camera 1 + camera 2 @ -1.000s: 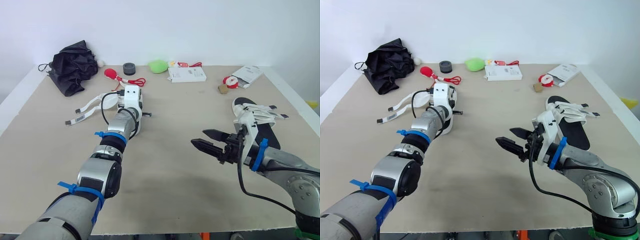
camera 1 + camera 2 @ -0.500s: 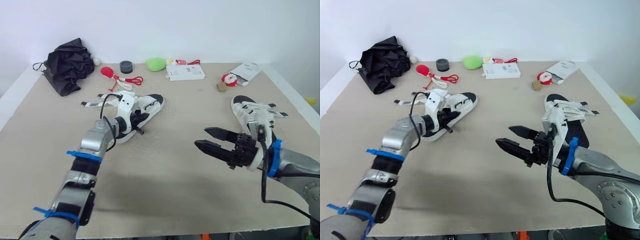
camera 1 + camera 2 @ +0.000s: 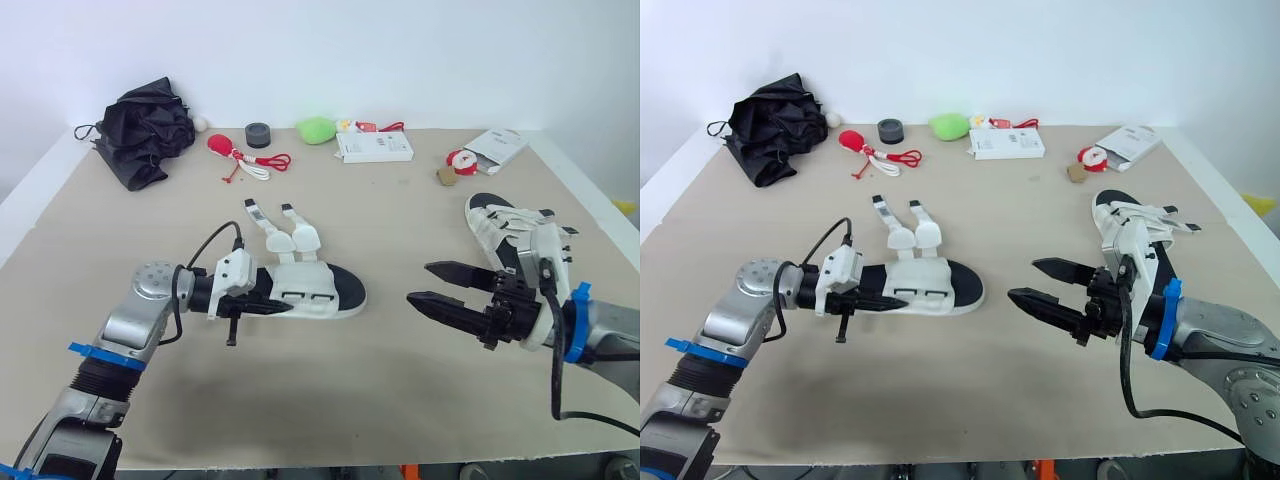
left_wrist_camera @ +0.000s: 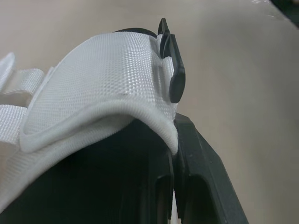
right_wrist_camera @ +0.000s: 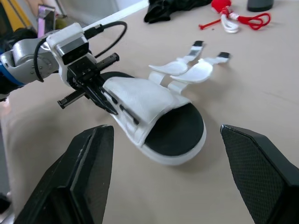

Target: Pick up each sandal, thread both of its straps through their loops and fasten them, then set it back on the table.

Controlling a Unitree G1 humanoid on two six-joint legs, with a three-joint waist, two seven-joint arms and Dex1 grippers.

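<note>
A white sandal (image 3: 312,290) with a black sole lies low at the table's front middle, toe pointing right. My left gripper (image 3: 258,303) is shut on its heel end, and the white webbing (image 4: 98,93) sits pinched between the black fingers (image 4: 196,186). Its two straps (image 3: 275,222) stand loose, pointing toward the back. My right gripper (image 3: 420,283) hangs open just right of the toe, apart from it, with its fingers (image 5: 88,168) pointing left toward the sandal (image 5: 154,112). A second white sandal (image 3: 512,226) rests at the right edge with its straps undone.
Along the back lie a black folded umbrella (image 3: 146,130), a red ball with cord (image 3: 236,155), a black roll (image 3: 259,135), a green lump (image 3: 316,130), a white box (image 3: 373,148), a booklet (image 3: 495,150) and a small red-and-white item (image 3: 460,160).
My left gripper has drawn the sandal from the back left to the front middle and turned its toe to the right. The right gripper has drifted slightly right, still open.
</note>
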